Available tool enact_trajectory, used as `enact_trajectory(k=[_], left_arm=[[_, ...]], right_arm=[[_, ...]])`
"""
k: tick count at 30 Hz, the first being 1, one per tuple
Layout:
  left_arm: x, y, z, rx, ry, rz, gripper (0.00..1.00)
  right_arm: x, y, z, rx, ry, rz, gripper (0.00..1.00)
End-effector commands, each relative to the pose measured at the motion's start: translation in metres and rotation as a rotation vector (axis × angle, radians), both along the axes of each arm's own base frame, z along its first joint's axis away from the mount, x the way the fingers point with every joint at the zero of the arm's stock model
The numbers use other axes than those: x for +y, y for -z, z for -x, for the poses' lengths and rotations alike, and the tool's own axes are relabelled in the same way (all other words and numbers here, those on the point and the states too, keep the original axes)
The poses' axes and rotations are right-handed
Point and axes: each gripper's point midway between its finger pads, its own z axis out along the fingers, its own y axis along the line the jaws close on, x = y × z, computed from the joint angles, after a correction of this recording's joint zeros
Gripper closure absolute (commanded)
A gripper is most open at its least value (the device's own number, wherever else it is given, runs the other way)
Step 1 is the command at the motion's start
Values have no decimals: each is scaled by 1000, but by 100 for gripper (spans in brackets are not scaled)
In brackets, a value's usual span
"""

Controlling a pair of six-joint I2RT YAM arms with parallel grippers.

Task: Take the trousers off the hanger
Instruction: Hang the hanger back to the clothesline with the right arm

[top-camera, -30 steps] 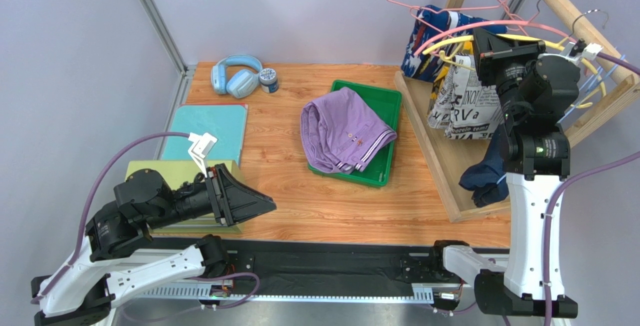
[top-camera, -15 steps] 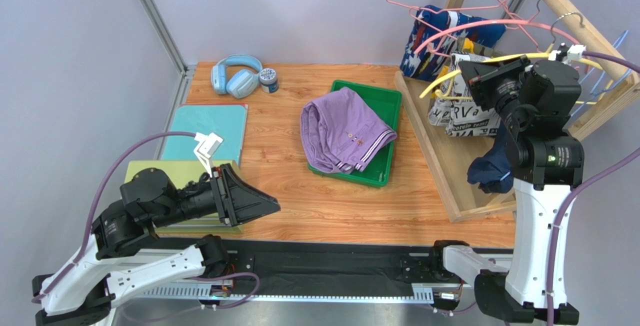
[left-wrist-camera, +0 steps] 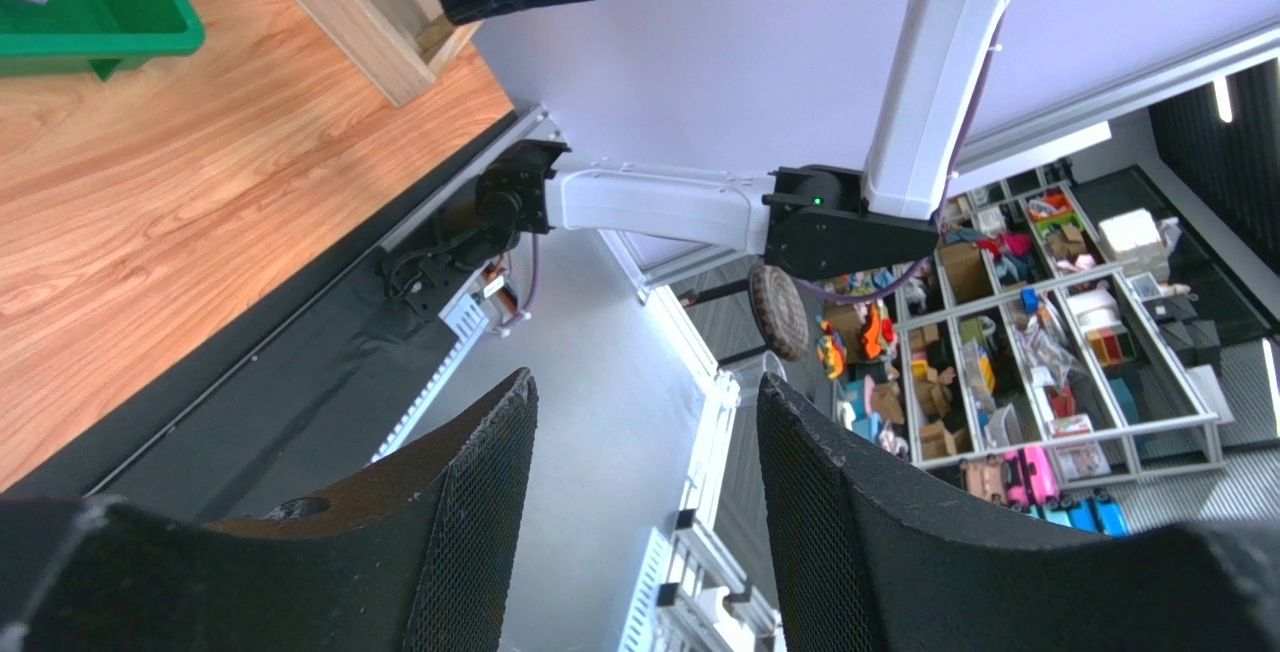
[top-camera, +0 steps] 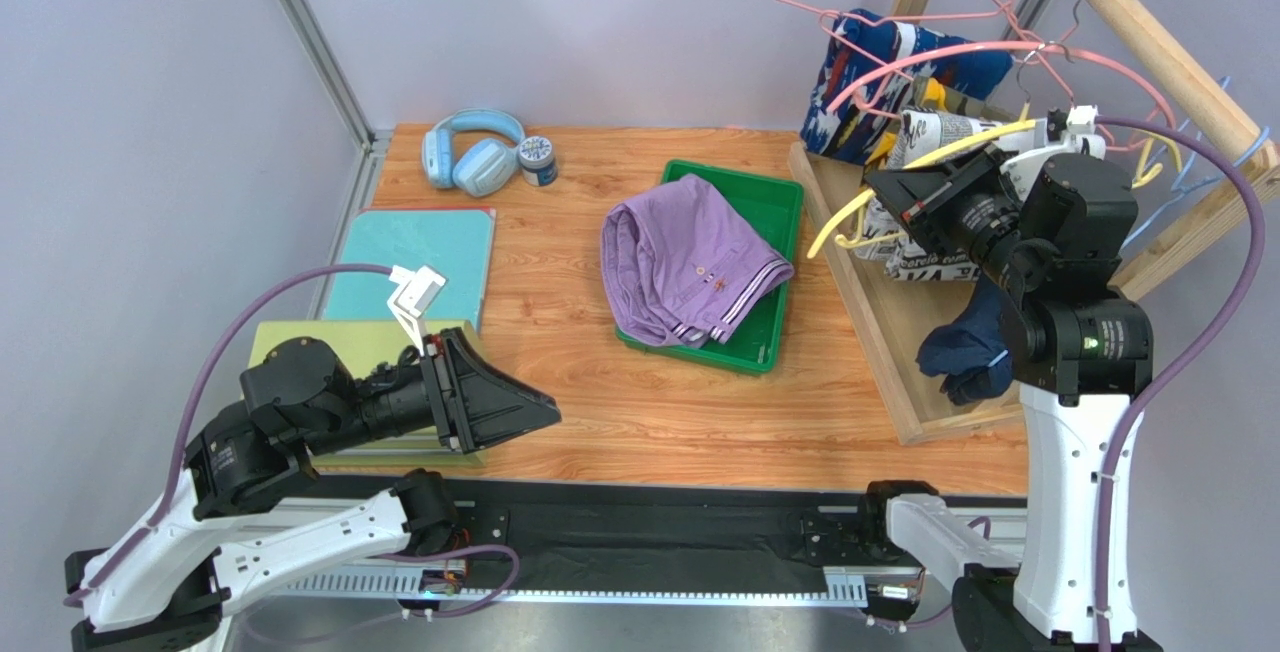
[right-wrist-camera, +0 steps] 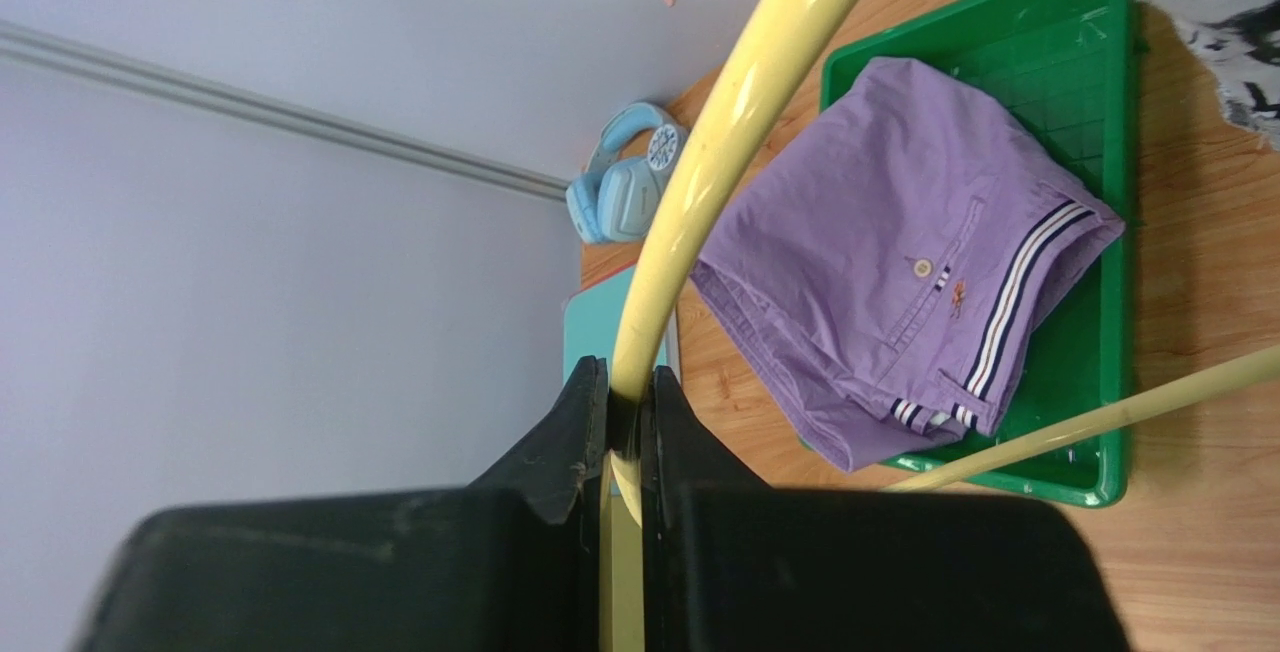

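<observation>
My right gripper (top-camera: 890,199) is shut on a yellow hanger (top-camera: 842,217) by the wooden rack (top-camera: 1165,60); the right wrist view shows the jaws (right-wrist-camera: 627,397) pinching the hanger's bar (right-wrist-camera: 721,127). The newsprint trousers (top-camera: 920,259) hang right behind that gripper, partly hidden. The blue-white-red trousers (top-camera: 849,82) hang further back. The dark denim trousers (top-camera: 969,352) droop beside the right arm. The purple trousers (top-camera: 684,262) lie folded in the green tray (top-camera: 774,199). The camouflage pair is mostly hidden. My left gripper (top-camera: 534,409) is open and empty near the table's front left.
Pink hangers (top-camera: 902,60) hang from the rack rail. The rack's wooden base (top-camera: 887,337) borders the tray on the right. Blue headphones (top-camera: 473,153) and a small jar (top-camera: 538,160) sit at the back. A teal folder (top-camera: 421,255) and a yellow-green pad (top-camera: 301,340) lie at the left.
My right gripper has swung left and down with the yellow hanger, pulling it away from the rail toward the tray. The left arm has barely moved.
</observation>
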Motion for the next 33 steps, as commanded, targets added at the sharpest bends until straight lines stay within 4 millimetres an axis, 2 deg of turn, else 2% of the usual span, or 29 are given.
enact_trajectory(k=[1, 9, 13, 18, 19, 23, 27, 29, 30, 33], left_arm=[[0, -6, 3, -15, 16, 32, 38], [-2, -5, 1, -11, 13, 32, 38], [-9, -4, 1, -3, 29, 27, 38], [-9, -3, 1, 9, 32, 29, 39], [-8, -3, 2, 11, 30, 34, 39], [-4, -3, 3, 15, 24, 42, 39], [1, -1, 4, 19, 14, 43, 39], [2, 1, 5, 24, 13, 43, 39], [2, 0, 5, 24, 13, 46, 39], [2, 1, 4, 24, 10, 43, 39]], right_arm=[[19, -25, 22, -131, -134, 44, 100], [25, 1, 37, -113, -234, 165, 100], [27, -21, 31, -201, -213, 121, 100], [19, -38, 6, -217, -109, 20, 100], [18, -48, 3, -243, -94, -22, 100], [4, -63, -9, -272, 19, -92, 100], [-5, -81, -14, -336, 61, -121, 100], [-3, -82, -20, -336, 41, -123, 100], [-16, -81, -26, -328, 81, -134, 100], [-27, -79, -29, -333, 108, -162, 100]])
